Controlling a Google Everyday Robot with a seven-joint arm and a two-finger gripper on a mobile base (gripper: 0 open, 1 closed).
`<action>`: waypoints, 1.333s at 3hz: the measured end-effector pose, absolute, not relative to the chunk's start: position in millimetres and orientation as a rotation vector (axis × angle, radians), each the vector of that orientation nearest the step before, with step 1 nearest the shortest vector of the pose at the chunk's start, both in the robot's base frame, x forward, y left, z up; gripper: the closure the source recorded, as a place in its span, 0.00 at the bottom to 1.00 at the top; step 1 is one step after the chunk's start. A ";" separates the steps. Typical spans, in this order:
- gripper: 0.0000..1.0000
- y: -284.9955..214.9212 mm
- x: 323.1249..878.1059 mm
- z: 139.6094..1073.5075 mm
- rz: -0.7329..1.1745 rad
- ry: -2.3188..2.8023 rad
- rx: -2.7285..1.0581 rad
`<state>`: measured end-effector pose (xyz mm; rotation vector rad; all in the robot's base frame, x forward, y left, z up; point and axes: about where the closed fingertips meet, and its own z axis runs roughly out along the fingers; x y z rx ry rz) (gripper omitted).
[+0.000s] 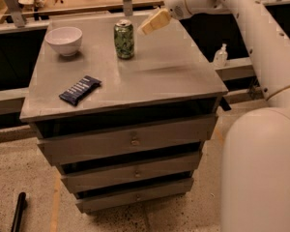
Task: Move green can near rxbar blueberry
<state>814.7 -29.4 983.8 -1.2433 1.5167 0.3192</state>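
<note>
Grn/wht mottled can (124, 39), navy bar (80, 90), wht bowl (64, 45), tan gripper (146, 28) just by can.
</note>
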 end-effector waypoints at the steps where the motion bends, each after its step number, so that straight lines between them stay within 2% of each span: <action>1: 0.00 -11.7 844.4 968.4 0.408 1.514 -1.120; 2: 0.00 -1.8 861.5 957.3 0.464 1.546 -0.999; 4: 0.00 34.8 857.9 935.6 0.569 1.592 -0.914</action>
